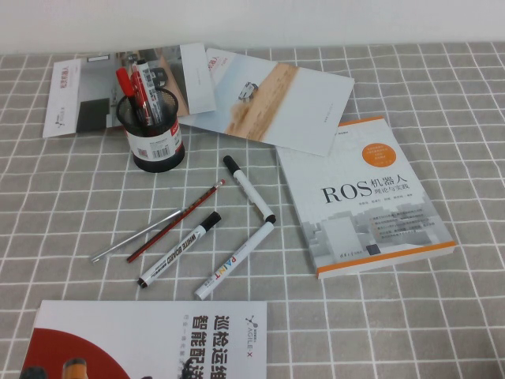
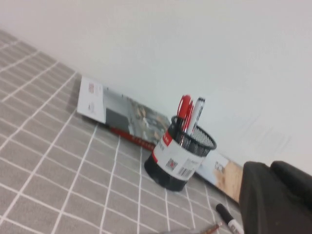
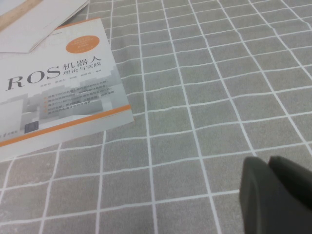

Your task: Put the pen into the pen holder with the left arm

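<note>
The silver-grey pen (image 1: 136, 235) lies on the checked cloth, left of the middle, right beside a red pencil (image 1: 175, 220). Behind it stands the black mesh pen holder (image 1: 151, 130), with a barcode label and red and dark pens inside; the left wrist view also shows this pen holder (image 2: 179, 156). Neither arm appears in the high view. My left gripper (image 2: 269, 165) is shut and empty, in the air on the near side of the holder. My right gripper (image 3: 267, 162) is shut over bare cloth, off to the right of the book.
Three white markers with black caps (image 1: 180, 249) (image 1: 233, 260) (image 1: 248, 189) lie near the pen. A ROS book (image 1: 363, 197) lies to the right. Leaflets (image 1: 276, 99) lie behind the holder, and a brochure (image 1: 150, 339) covers the front left edge.
</note>
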Robot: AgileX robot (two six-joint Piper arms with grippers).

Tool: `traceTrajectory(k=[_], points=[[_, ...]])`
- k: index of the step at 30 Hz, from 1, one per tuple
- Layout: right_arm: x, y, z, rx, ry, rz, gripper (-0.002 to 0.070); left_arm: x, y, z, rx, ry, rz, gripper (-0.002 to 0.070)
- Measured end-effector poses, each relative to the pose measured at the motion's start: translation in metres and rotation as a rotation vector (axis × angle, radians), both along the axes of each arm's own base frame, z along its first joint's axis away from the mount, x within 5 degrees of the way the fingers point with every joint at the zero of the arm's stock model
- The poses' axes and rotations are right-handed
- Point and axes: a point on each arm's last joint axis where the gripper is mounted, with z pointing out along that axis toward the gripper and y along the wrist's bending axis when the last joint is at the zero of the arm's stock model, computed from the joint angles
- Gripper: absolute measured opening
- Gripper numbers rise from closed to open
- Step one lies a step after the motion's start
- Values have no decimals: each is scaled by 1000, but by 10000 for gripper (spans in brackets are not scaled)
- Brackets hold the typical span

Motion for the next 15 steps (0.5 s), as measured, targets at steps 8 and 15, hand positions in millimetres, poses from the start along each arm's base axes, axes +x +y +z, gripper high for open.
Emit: traceTrajectory(k=[8,15], points=[[0,0,0,0,0,0,-15,6,-2,18,0,73,-19,-3],[0,0,0,0,0,0,-15,36,-11,70,207,297,-117,-3]])
